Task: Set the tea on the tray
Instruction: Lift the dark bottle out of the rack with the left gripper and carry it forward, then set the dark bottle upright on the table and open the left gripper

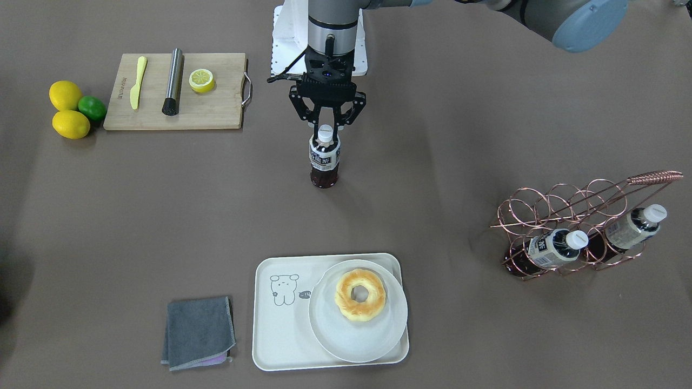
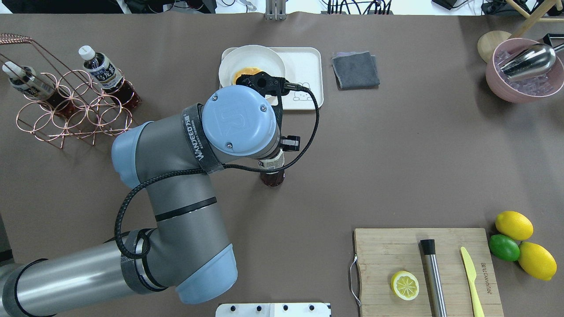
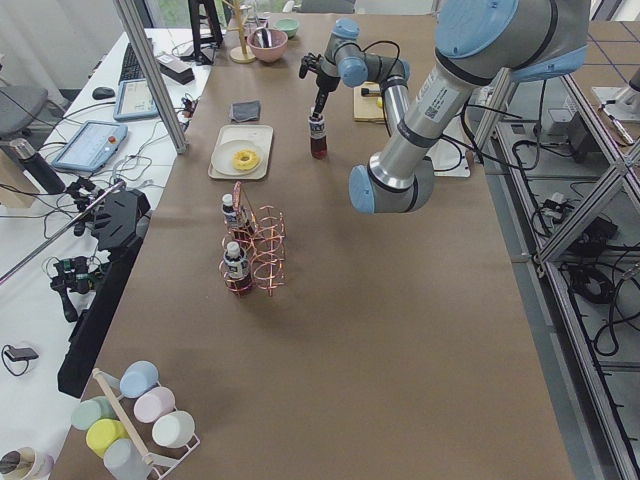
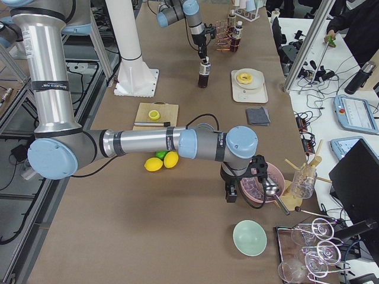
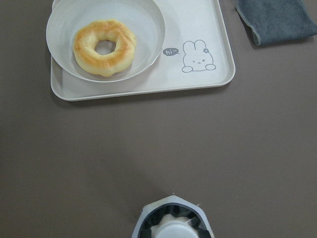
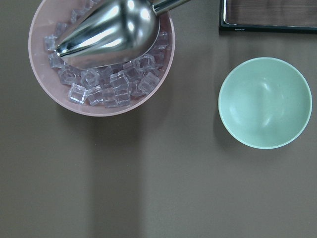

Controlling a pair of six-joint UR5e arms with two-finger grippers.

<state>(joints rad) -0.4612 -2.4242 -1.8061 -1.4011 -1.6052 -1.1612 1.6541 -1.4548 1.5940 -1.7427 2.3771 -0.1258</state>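
Left tool (image 1: 326, 128) pinching tea bottle (image 1: 324, 162) at white cap; bottle upright, frame centre in front-facing view. Tray (image 1: 281, 335) on brown worktop (image 1: 459, 135), lower centre, well apart from bottle, carrying round plate (image 1: 346, 340) with doughnut (image 1: 360, 295). Right tool (image 4: 230, 193) beside pink ice bowl (image 4: 251, 190), lower right of right-side view; spread wide.
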